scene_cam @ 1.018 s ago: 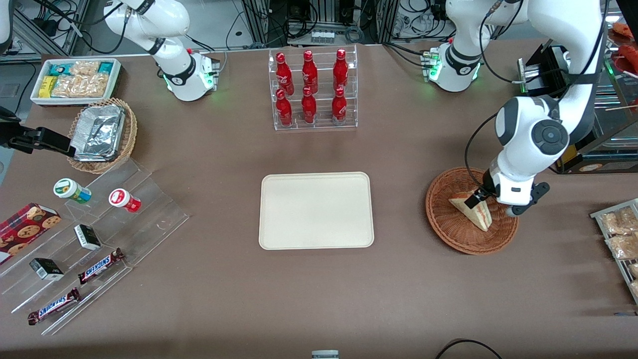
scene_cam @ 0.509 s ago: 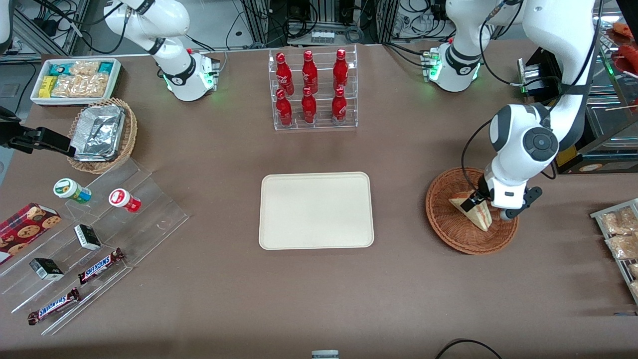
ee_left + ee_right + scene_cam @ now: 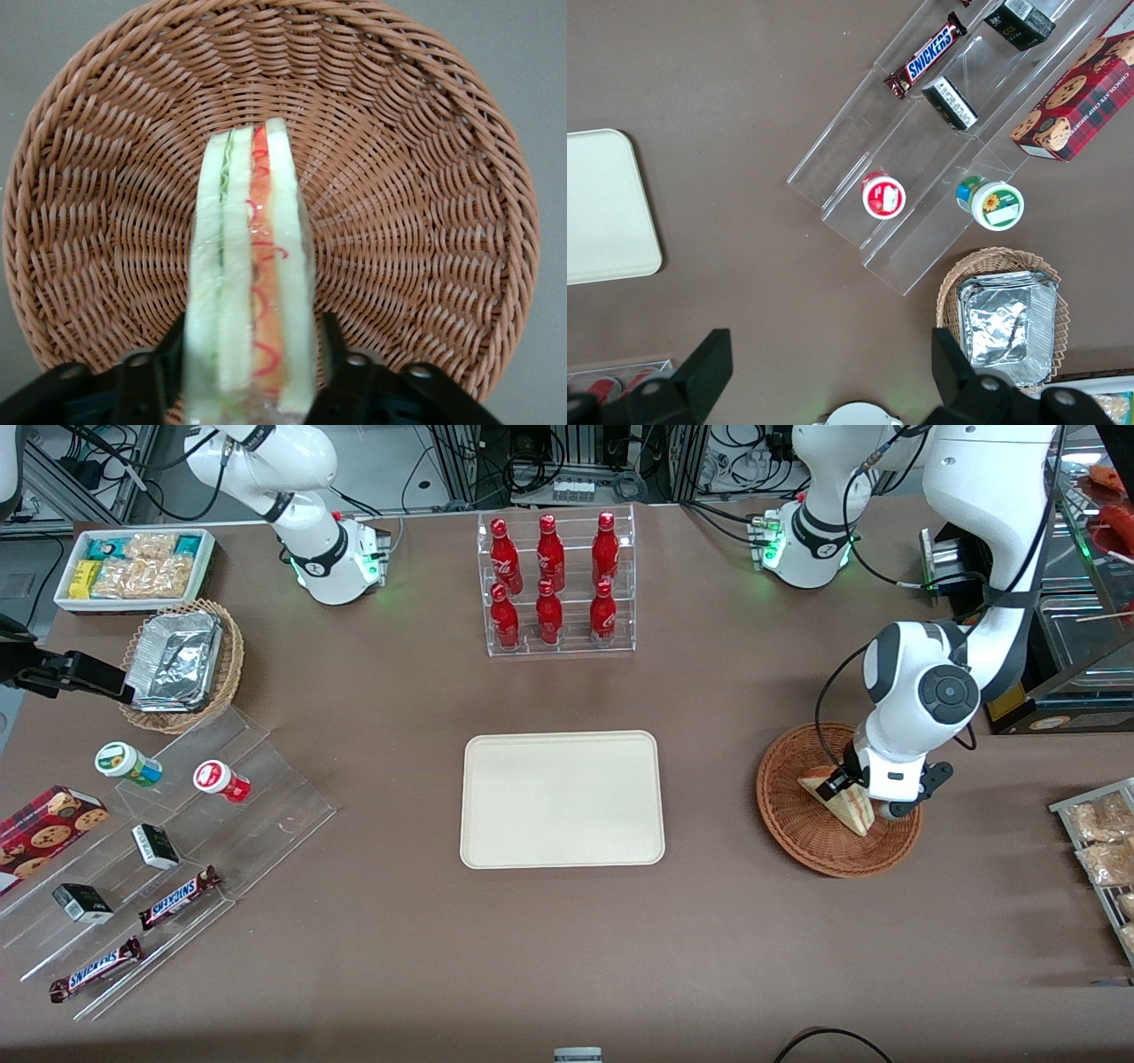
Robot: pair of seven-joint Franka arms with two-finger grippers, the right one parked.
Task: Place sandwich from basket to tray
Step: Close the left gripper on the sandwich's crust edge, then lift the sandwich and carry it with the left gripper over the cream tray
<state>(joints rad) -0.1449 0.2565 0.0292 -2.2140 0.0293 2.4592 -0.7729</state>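
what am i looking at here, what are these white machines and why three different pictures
These are two white robot arms bolted to a brown table. Only one is working. One picture looks down at the table from the front. Another comes from a camera on the working arm's wrist, looking past its two-fingered hand. The third comes from the idle arm's wrist.

The hand is down in a round brown wicker basket, one finger on each side of a triangular sandwich. The wrist picture shows the fingers flanking the bread, seemingly touching it, with the sandwich not yet lifted out of the basket. The cream tray in the middle of the table has nothing on it. A rack of red bottles stands farther from the front camera, and snacks on clear shelves lie toward the idle arm's end.
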